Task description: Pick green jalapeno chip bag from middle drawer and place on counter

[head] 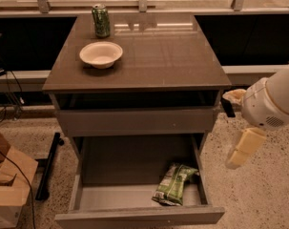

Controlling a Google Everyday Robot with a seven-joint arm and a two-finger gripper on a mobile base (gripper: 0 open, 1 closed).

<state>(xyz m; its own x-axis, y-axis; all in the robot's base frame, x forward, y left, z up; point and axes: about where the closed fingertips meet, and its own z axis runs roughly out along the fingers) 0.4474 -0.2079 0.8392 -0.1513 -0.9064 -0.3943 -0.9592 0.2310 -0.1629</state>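
The green jalapeno chip bag (pixel 174 183) lies crinkled on the floor of the pulled-out middle drawer (pixel 134 214), at its front right. The counter (pixel 158 56) is the glossy top slab above it. My gripper (pixel 233 124) hangs to the right of the cabinet, level with the closed upper drawer front, outside the drawer and above and to the right of the bag. Its two cream fingers (pixel 243 149) stand wide apart with nothing between them.
A white bowl (pixel 101 54) and a green-and-white drink can (pixel 101 20) stand on the counter's back left. The closed upper drawer front (pixel 134 122) overhangs the back of the open drawer. A cardboard box (pixel 8 185) and cables lie on the floor at left.
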